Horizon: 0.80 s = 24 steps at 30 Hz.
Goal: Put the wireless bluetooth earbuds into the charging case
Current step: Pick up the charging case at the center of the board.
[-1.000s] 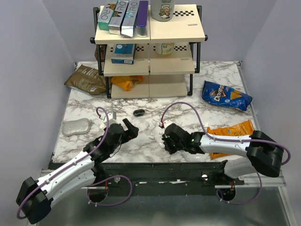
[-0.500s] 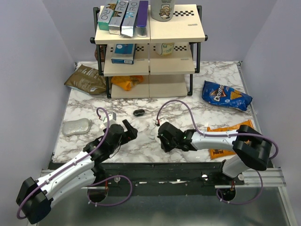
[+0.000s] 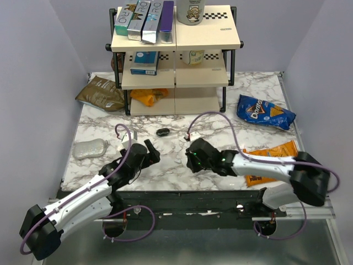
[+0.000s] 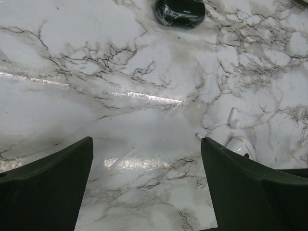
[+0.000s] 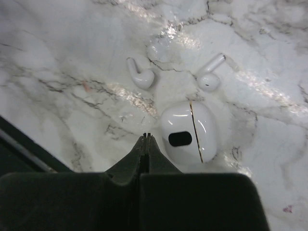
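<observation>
Two tools on this job, and my right tool [image 5: 146,139] is the one in play. Its tips are pressed together with nothing between them, hanging low just beside the near edge of the white charging case [image 5: 187,132]. The lid looks shut to me, with a seam running across it, so I reckon it needs opening before any bud goes in. Just past the case, both white stemmed earbuds [image 5: 140,74] lie loose on the table [image 5: 57,62], apart from each other. They look small and slick, so I'd spread the tips first, come straight down and pinch across a stem. My left tool [image 4: 147,142] hangs spread wide with nothing in it, and it could steady the case. Further off sits a black rounded thing [image 4: 180,12], can't tell what.
</observation>
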Each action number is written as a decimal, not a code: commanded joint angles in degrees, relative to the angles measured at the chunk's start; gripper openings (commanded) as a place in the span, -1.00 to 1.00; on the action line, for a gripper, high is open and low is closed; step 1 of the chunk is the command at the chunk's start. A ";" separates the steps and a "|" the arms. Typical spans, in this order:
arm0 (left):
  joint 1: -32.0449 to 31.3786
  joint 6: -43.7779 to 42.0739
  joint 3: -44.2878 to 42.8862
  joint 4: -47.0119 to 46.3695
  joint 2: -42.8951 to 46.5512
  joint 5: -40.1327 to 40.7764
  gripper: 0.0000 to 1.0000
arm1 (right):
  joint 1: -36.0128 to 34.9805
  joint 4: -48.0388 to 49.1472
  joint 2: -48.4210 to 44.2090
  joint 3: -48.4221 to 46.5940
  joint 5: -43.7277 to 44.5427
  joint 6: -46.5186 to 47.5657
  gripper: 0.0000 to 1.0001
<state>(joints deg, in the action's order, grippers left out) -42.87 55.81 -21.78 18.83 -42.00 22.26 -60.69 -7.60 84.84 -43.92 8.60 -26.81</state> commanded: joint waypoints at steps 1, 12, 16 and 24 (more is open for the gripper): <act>-0.28 -7.36 -4.93 0.42 -2.64 0.60 0.97 | 0.13 -1.01 -14.85 2.35 2.55 2.98 -0.73; -2.29 -28.46 -13.78 -13.39 -16.43 -23.73 0.90 | 0.22 -13.15 -34.19 1.91 13.98 6.16 0.18; -4.84 -29.97 -20.92 -9.78 -27.86 -28.40 0.97 | 0.13 -13.85 -39.20 2.96 15.92 5.54 0.19; -12.14 -38.58 -29.00 -6.98 -40.52 -28.77 0.97 | 0.13 -18.06 -48.01 2.18 16.80 6.15 0.21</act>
<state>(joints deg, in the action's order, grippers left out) -51.96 24.40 -46.28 8.01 -77.69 -4.34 -60.64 -21.54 39.42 -41.39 23.11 -21.34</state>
